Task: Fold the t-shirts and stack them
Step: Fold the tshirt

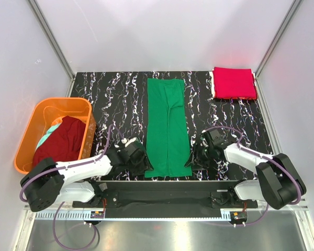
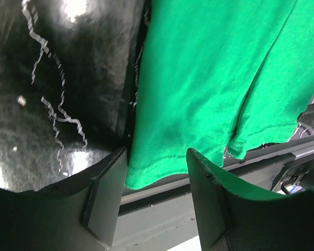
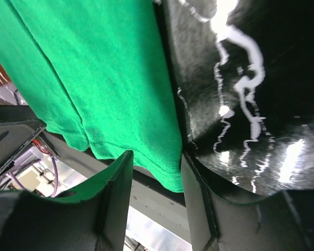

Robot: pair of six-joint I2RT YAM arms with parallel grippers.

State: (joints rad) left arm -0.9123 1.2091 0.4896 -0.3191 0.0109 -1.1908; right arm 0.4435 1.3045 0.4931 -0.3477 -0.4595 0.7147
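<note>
1. Keeping the left end effector [image 2: 156, 157] partly open, with its fingers [image 2: 105, 193] straddling the near left hem corner of the green t-shirt [image 1: 167, 125], cloth between them but not pinched.
2. Keeping the right end effector [image 3: 156, 157] at a narrower, half-open gap, straddling the near right hem corner of the same shirt, likewise not clamping it.
3. Lying flat as a long, narrow strip down the middle of the dark marbled worktop [image 1: 115, 99], near hem reaching the front edge between both end effectors.
4. Resting folded at the far right corner, well apart from both arms: the red t-shirt [image 1: 234, 82].
5. Sitting bunched in the orange basket [image 1: 26, 144] at the left: the maroon t-shirt [image 1: 60, 138], with the pale teal garment [image 1: 51, 130] showing beside it.
</note>
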